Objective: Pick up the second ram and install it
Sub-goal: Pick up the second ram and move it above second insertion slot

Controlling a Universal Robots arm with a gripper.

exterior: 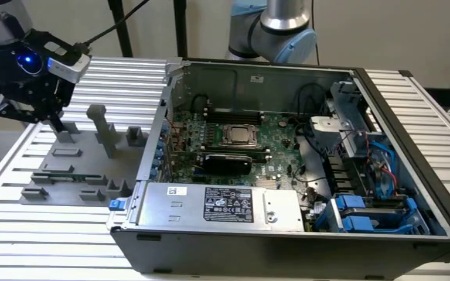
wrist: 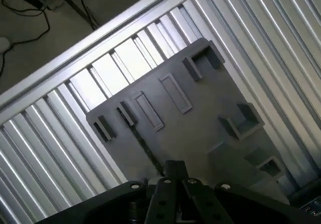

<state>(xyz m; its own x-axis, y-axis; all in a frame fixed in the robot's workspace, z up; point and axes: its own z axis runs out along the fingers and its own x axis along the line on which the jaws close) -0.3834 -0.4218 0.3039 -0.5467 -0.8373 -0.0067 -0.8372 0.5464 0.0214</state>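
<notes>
The second ram [exterior: 62, 174] is a thin green stick lying in a slot of the gray holder plate [exterior: 84, 161] at the exterior view's left. In the wrist view the second ram [wrist: 147, 147] shows edge-on as a narrow dark strip running from an edge block toward my gripper [wrist: 176, 173]. In the exterior view my gripper [exterior: 55, 124] hangs above the far part of the plate, apart from the stick, with nothing visibly held. The open computer case [exterior: 287, 146] holds the green motherboard [exterior: 241, 146] with black memory slots [exterior: 229, 114] near its back.
Gray holder blocks stand on the plate, one a tall post [exterior: 100, 129]. The case's metal wall [exterior: 159, 134] rises right beside the plate. The power supply [exterior: 225, 205] fills the case front. Ribbed aluminium table slats [wrist: 60, 148] surround the plate.
</notes>
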